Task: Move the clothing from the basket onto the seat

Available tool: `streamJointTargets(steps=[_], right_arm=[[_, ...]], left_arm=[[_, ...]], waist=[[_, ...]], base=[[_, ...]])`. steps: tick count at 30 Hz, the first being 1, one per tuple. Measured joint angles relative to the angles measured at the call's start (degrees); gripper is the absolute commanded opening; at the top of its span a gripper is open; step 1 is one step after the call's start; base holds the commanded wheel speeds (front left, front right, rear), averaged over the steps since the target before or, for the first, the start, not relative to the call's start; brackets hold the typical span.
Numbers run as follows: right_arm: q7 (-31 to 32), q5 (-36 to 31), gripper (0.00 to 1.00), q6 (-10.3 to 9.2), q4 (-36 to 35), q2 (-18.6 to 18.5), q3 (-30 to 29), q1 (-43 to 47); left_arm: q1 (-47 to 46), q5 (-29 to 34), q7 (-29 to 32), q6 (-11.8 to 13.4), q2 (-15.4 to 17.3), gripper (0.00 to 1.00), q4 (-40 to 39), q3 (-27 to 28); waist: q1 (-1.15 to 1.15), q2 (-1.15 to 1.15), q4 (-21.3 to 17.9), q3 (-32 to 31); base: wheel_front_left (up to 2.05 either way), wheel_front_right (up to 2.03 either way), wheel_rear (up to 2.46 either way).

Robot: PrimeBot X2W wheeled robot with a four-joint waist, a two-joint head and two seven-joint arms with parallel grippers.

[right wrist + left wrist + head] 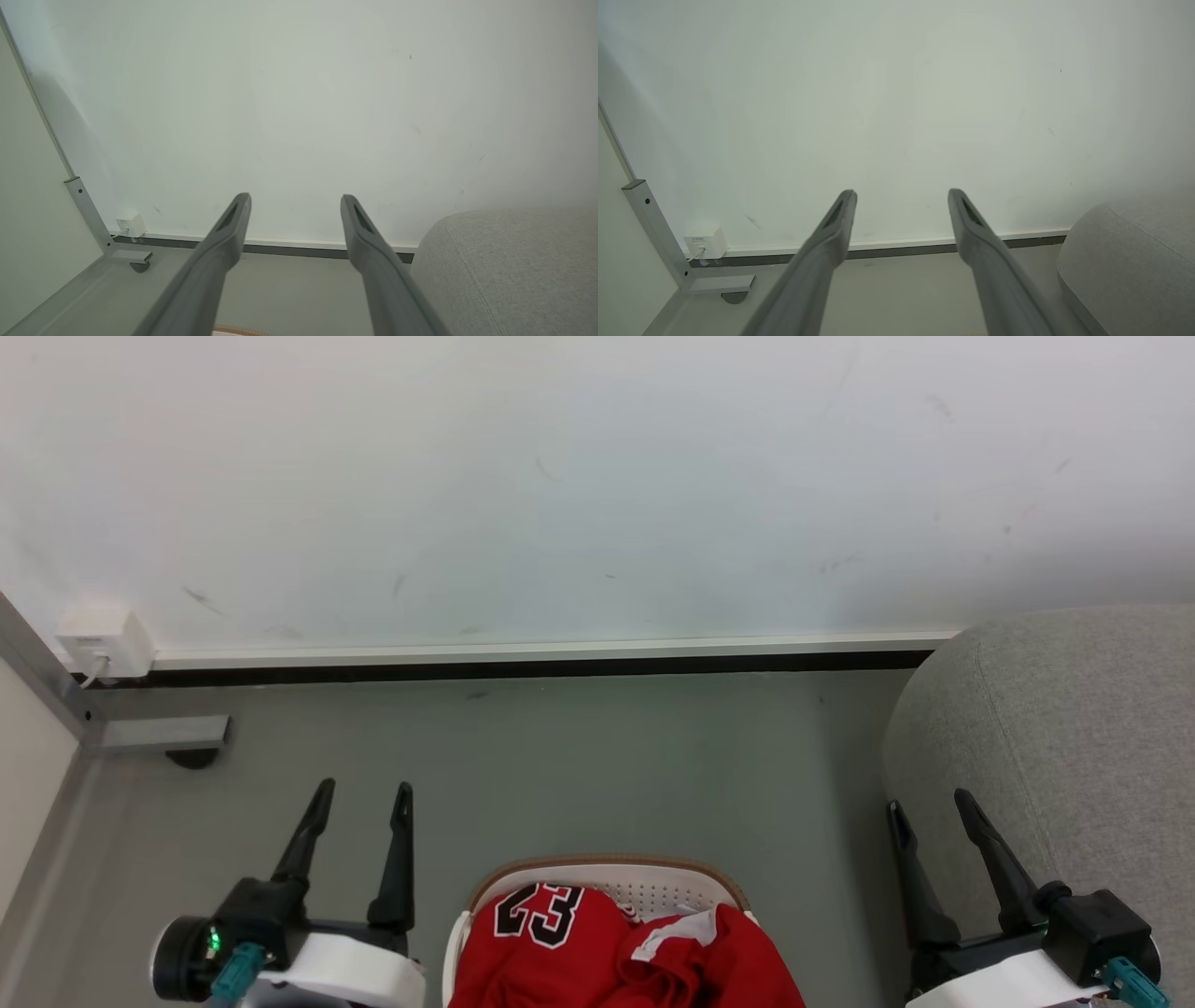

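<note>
The clothing (597,957), a bright red jersey with a black number 23, lies bunched in the basket (607,865) at the bottom centre of the head view. The basket is white, perforated, with a brown rim. The light grey seat (1074,737) stands to the right, also seen in the left wrist view (1134,261) and right wrist view (509,266). My left gripper (362,797) hangs open left of the basket, empty. My right gripper (929,805) hangs open right of the basket, in front of the seat's edge, empty. Both sets of fingers (840,219) (238,219) point toward the wall.
A white wall (597,476) with a skirting strip (560,653) runs across the back. A small white box with a cable (105,640) sits low at the left, beside a grey metal frame foot (163,735). Grey floor (579,756) lies between basket and wall.
</note>
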Motion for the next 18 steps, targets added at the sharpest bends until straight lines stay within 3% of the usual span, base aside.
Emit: streamJointTargets(steps=[18], right_arm=[[-0.3, -0.9, 1.00, 0.00, -0.1, 0.0, 0.3, -0.3]], left_arm=[[-0.3, 1.5, -0.4, -0.5, -0.5, 1.00, 0.5, 0.5]], waist=[[0.00, 0.00, -0.2, -0.3]], base=[[0.00, 0.00, 0.00]])
